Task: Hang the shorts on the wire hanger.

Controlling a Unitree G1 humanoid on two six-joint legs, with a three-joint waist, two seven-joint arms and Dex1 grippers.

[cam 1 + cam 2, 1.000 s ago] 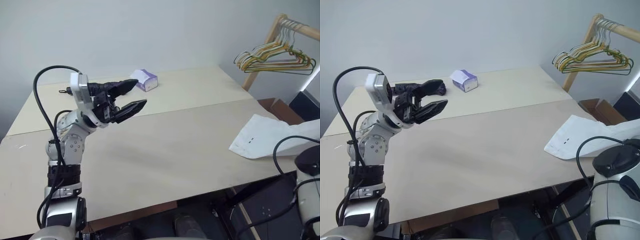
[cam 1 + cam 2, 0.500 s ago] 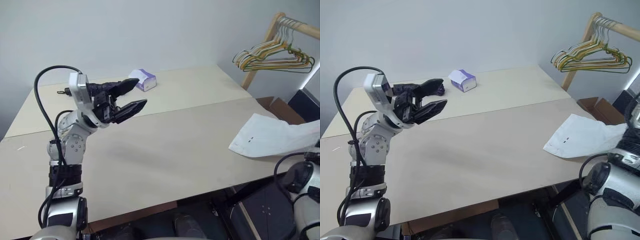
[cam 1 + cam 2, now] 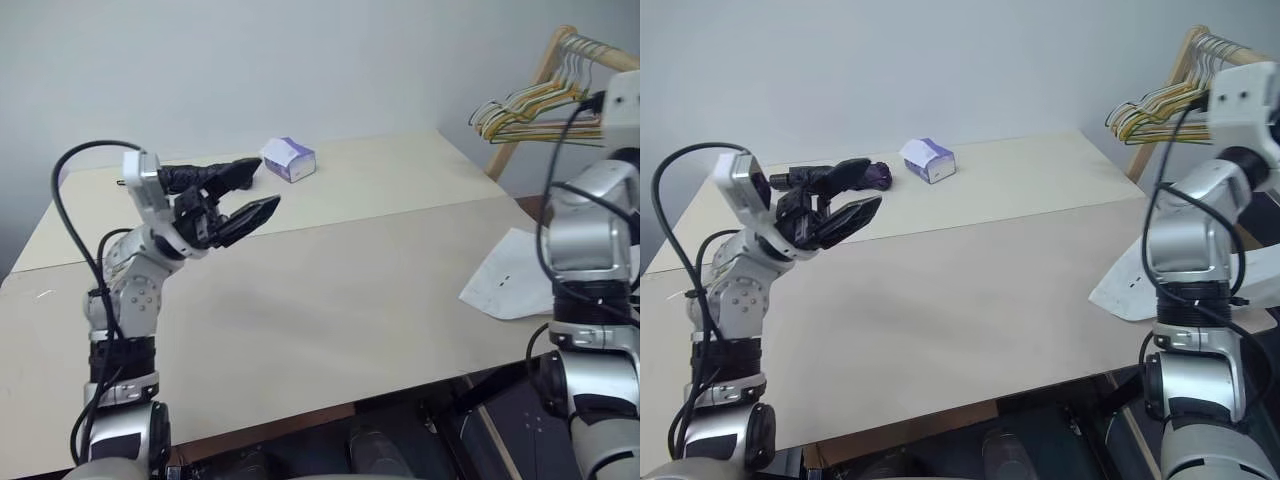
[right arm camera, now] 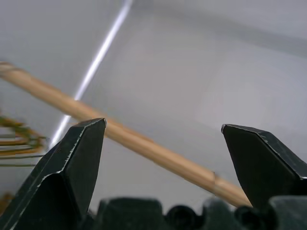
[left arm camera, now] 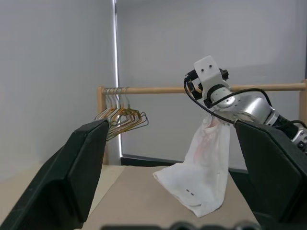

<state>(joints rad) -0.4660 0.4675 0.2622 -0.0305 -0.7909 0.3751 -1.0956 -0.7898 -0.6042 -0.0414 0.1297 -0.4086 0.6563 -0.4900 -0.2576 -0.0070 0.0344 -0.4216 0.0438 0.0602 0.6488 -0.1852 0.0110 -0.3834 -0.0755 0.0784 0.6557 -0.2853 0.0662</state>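
Above the table's (image 3: 330, 290) left side, the left gripper (image 3: 245, 195) hovered with fingers spread, empty. The right gripper (image 4: 163, 158), fingers wide apart and holding nothing, faced the wooden rail (image 4: 139, 143). The white shorts (image 3: 505, 280) lay at the table's right edge; the left wrist view showed them draped behind the right arm.

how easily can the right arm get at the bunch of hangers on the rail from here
Probably easily: the right gripper is open and raised toward the wooden rail, with the bunch of hangers just beside it and nothing between. The shorts are behind that arm, though.
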